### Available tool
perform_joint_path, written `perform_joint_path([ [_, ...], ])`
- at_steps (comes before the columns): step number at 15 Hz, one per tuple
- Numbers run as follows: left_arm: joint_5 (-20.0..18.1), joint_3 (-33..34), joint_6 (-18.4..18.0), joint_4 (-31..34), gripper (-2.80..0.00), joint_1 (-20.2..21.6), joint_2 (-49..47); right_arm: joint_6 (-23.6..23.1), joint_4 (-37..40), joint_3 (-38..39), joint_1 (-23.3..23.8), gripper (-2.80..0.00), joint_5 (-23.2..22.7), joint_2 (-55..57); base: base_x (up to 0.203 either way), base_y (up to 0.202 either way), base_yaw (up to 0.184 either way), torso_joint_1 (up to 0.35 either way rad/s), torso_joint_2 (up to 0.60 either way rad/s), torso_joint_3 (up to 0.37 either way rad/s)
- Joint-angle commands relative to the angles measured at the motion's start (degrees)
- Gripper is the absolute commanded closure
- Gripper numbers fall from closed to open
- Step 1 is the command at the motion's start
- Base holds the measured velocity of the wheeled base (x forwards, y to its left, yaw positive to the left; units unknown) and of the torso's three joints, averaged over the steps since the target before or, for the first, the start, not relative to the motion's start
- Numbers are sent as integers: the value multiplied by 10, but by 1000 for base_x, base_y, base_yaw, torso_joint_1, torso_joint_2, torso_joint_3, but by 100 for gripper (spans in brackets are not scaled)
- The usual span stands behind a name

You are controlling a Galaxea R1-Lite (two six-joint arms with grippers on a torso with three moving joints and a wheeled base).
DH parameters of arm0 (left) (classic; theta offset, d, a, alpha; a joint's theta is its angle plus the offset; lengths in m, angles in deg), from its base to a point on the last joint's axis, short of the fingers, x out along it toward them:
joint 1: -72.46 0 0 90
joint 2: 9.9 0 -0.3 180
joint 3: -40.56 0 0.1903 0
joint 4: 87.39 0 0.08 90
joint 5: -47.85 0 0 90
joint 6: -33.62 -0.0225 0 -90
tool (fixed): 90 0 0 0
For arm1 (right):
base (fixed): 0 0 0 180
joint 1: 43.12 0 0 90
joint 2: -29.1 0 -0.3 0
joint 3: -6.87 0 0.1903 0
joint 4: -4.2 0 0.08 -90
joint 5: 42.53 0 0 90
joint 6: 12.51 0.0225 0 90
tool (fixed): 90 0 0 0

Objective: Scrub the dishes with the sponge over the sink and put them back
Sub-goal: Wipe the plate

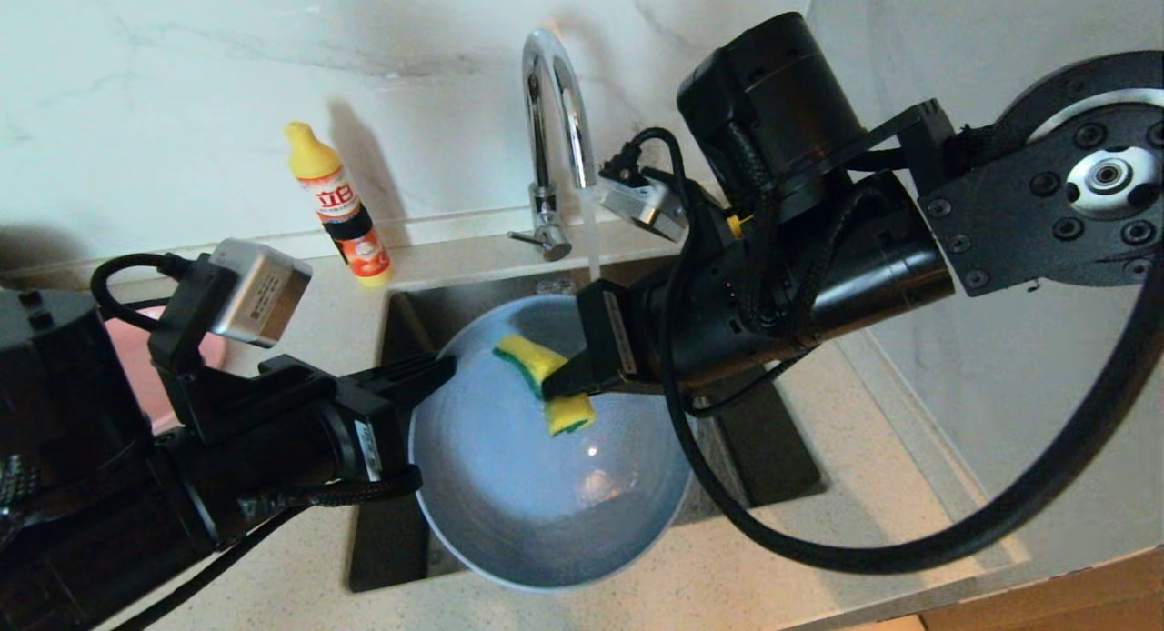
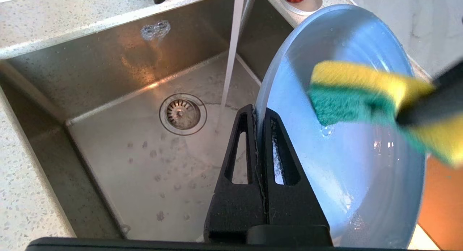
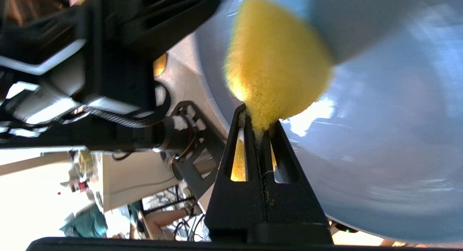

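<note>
Here left pincer (image 2: 257, 115) clamps light-blue plate (image 1: 536, 495) rim; right pincer (image 3: 257, 115) pinches sponge (image 1: 546, 385) against plate.

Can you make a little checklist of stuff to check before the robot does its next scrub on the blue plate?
1. Left claw shut on the light-blue plate rim: ok.
2. Right claw shut on the sponge: ok.
3. Sponge lies against the plate's inner face: ok.
4. Plate held over the sink: ok.
5. Water running from the tap: ok, a stream falls into the basin beside the plate.
6. Plate scrubbed clean: cannot tell.
</note>
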Motion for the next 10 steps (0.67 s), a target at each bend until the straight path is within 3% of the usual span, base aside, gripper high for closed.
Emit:
perform_joint_path([
  [1, 1, 0, 0, -3, 0, 0, 3, 1, 18, 3, 18, 0, -1, -13, 0, 0, 0, 0, 0, 0],
  [10, 1, -3, 1, -3, 0, 1, 7, 0, 21, 72, 34, 0, -2, -67, 0, 0, 0, 0, 0, 0],
])
